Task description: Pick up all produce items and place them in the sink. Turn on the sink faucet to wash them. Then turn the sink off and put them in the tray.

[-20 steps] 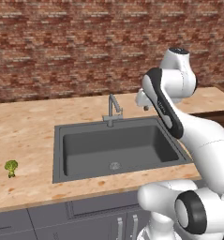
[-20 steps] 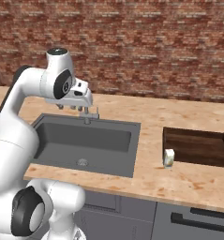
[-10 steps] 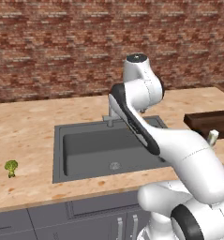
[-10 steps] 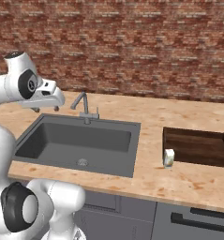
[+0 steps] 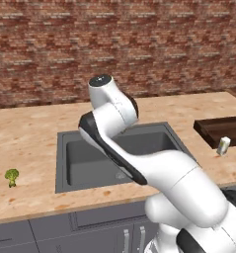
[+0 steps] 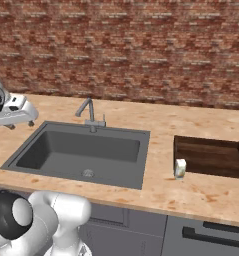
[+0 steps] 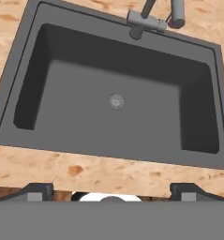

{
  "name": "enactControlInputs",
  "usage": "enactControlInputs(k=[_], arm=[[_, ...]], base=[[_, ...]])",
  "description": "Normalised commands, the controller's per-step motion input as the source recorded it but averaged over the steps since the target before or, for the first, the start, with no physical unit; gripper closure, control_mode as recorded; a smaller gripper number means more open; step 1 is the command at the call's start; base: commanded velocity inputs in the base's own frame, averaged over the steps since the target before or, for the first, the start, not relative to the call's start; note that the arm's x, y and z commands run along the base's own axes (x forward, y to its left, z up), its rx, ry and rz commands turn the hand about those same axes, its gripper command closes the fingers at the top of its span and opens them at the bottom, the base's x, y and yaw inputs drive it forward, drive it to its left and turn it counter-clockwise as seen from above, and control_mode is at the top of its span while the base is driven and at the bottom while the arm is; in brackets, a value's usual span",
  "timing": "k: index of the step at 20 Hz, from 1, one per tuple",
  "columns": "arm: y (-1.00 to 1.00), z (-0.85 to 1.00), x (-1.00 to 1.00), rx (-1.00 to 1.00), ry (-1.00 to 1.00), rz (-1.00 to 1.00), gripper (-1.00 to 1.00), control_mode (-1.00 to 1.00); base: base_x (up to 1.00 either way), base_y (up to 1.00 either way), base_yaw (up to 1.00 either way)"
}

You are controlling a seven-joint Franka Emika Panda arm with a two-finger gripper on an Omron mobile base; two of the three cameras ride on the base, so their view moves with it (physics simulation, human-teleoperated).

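Observation:
The tiny broccoli floret (image 5: 11,176) lies on the wooden counter, well left of the sink (image 5: 79,159). My gripper (image 6: 11,124) hovers over the counter at the sink's (image 6: 81,155) left end, beside the basin. In the hand view its fingertips (image 7: 36,190) stand wide apart with nothing between them, so my gripper (image 7: 112,192) is open. That view looks down into the dark basin (image 7: 85,70) with its round drain (image 7: 116,101) and the faucet (image 7: 151,18) at the top. The faucet (image 6: 89,113) stands behind the basin. The brown tray (image 6: 211,157) sits at the right.
A small pale carton (image 6: 180,168) stands upright just in front of the tray, by its left end, near the counter's front edge; it is the carton (image 5: 223,146) beside the tray (image 5: 223,129). A brick wall (image 6: 121,50) backs the counter. My white arm crosses over the sink's middle.
My arm has swung left across the sink, carrying the hand from near the faucet to the basin's left end. The broccoli, carton and tray have stayed put.

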Motion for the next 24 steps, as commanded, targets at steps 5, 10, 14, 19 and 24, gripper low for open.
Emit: enactControlInputs(k=[5,10,14,19,24], arm=[[0.48,-0.22,-0.42,0.00,0.02,0.05,-1.00,-1.00],[0.68,-0.20,-0.07,0.00,0.08,0.02,-1.00,-1.00],[0.67,-0.31,0.01,0.03,0.10,0.04,-1.00,-1.00],[0.40,-0.25,0.32,0.10,0.09,0.15,-1.00,-1.00],[0.36,-0.26,0.43,0.12,0.08,0.17,-1.00,-1.00]], base=[[0.00,0.00,0.00],[0.00,0.00,0.00],[0.00,0.00,0.00],[0.00,0.00,0.00],[0.00,0.00,0.00]])
